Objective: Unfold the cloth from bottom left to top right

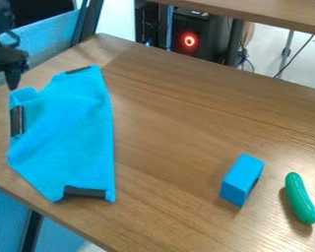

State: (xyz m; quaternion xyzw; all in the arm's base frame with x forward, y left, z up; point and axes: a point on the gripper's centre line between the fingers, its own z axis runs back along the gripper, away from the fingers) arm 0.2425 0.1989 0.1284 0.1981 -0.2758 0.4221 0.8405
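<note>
Glowing behind wooden table point(167, 123) and blue cloth point(75, 133): 1 red ring point(189, 41).

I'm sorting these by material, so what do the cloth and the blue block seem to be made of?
The cloth looks like soft matte fabric, fuzzy and slackly creased. The block has flat, smooth faces, perhaps painted wood or plastic.

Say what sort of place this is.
Probably a robotics lab or workroom: a robot arm's pincer hangs by a blue cloth on a wooden table, with computer equipment behind.
</note>
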